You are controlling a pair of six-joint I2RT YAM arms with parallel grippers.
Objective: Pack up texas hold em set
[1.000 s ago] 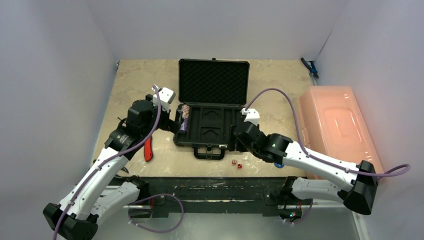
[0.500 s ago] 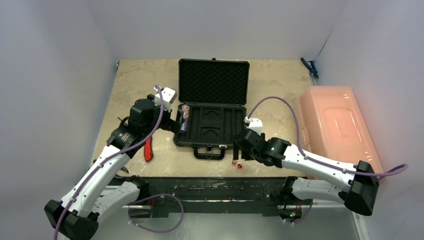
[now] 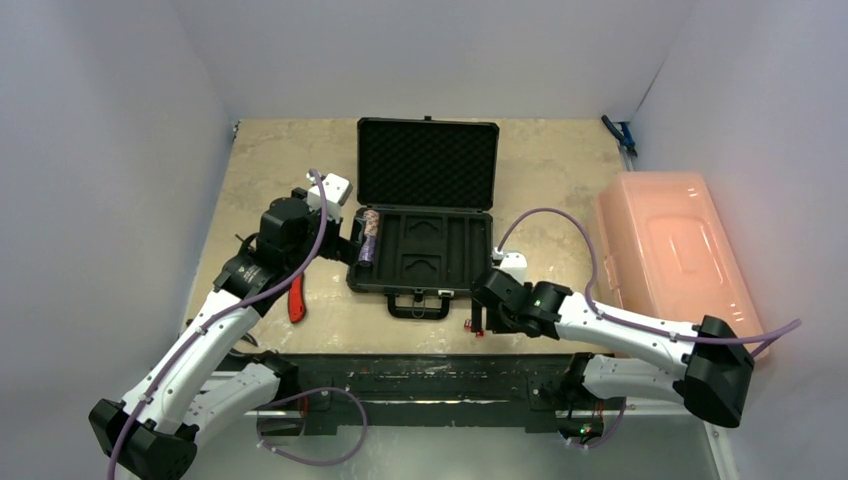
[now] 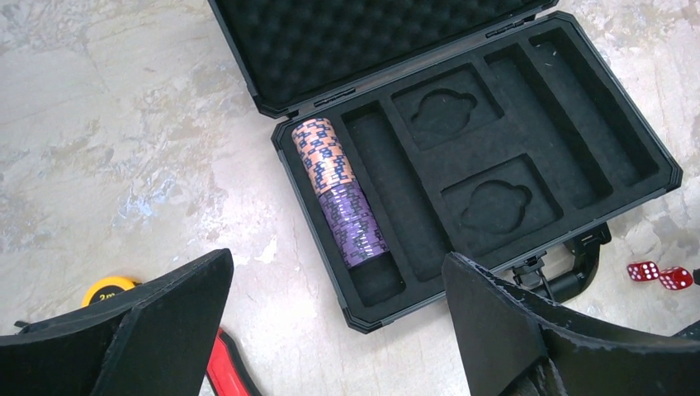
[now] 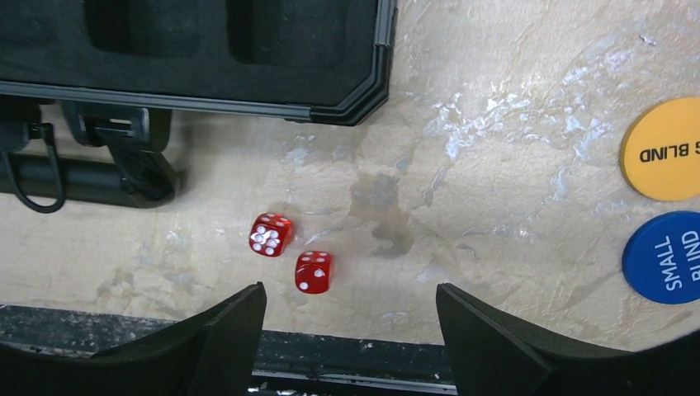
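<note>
The black briefcase (image 3: 440,250) lies open, its foam lid (image 3: 427,165) standing at the back. An orange chip stack (image 4: 323,154) and a purple chip stack (image 4: 353,223) lie in its leftmost slot (image 3: 368,236); the other slots are bare. My left gripper (image 3: 345,245) is open and empty, above the case's left front corner (image 4: 338,260). Two red dice (image 5: 271,234) (image 5: 314,271) lie on the table in front of the case. My right gripper (image 3: 478,322) is open and empty, just above them (image 5: 351,290). A yellow disc (image 5: 664,148) and a blue disc (image 5: 664,256) lie to the right.
A red-handled knife (image 3: 296,298) lies left of the case, with a yellow tape measure (image 4: 107,290) near it. A large pink bin (image 3: 675,250) stands at the right. The case handle (image 5: 91,177) points at the near table edge (image 5: 347,342), to the left of the dice.
My right gripper has moved from the case's right front corner toward the near edge and now hangs over the dice. The left arm has not moved.
</note>
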